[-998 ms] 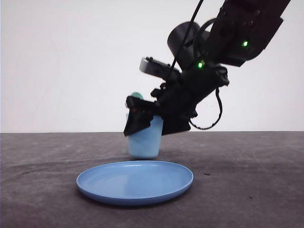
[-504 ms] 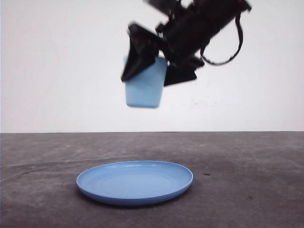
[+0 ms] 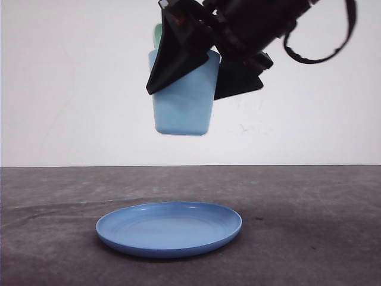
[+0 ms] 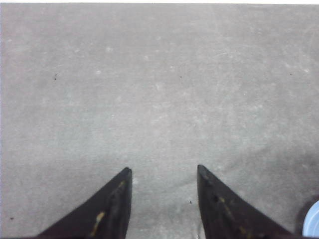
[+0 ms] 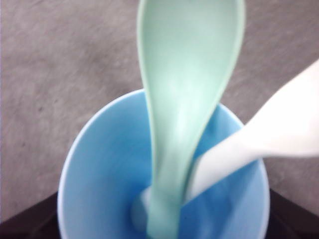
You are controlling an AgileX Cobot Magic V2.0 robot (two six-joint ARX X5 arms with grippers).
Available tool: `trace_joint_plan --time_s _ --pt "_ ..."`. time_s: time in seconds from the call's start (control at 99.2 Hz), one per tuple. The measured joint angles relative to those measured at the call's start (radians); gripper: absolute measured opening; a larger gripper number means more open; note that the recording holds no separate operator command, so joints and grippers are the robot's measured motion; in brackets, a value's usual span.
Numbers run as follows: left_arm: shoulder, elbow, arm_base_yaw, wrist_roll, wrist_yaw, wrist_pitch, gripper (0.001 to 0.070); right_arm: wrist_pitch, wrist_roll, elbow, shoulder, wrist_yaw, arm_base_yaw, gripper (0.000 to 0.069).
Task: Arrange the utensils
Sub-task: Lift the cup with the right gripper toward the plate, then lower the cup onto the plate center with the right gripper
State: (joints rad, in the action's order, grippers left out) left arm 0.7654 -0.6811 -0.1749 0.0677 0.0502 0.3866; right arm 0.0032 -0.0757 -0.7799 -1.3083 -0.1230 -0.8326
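Observation:
My right gripper point(image 3: 190, 92) is shut on the light blue cup point(image 3: 181, 104) and holds it in the air, above the blue round plate point(image 3: 169, 229). Both utensils stand in the cup. The mint-green spoon point(image 5: 192, 64) leans bowl-up against the rim, and its tip peeks over the cup point(image 3: 157, 34) in the front view. The white fork point(image 5: 279, 129) leans beside it, its handle end at the cup's bottom; its tines are out of the picture. Dark fingers point(image 5: 25, 221) flank the cup point(image 5: 104, 164). My left gripper point(image 4: 163, 169) is open over bare grey table with nothing between its fingers.
The plate lies on the dark grey table point(image 3: 309, 238) near the front, with nothing on it. A pale blue edge point(image 4: 313, 223) shows at the corner of the left wrist view. A white wall stands behind the table.
The right gripper has lifted the cup with the utensils off the table behind the plate, high into the air and nearer the camera. The plate has not moved.

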Motion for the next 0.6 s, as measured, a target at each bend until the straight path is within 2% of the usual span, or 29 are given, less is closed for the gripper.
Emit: trace_joint_plan --time_s 0.252,0.605 --pt "0.0 0.0 0.0 0.0 0.0 0.003 0.0239 0.001 -0.01 0.074 0.0 0.01 -0.01 0.0464" --pt "0.0 0.0 0.0 0.0 0.0 0.003 0.0239 0.11 -0.011 0.115 -0.066 0.015 -0.011 0.0464"
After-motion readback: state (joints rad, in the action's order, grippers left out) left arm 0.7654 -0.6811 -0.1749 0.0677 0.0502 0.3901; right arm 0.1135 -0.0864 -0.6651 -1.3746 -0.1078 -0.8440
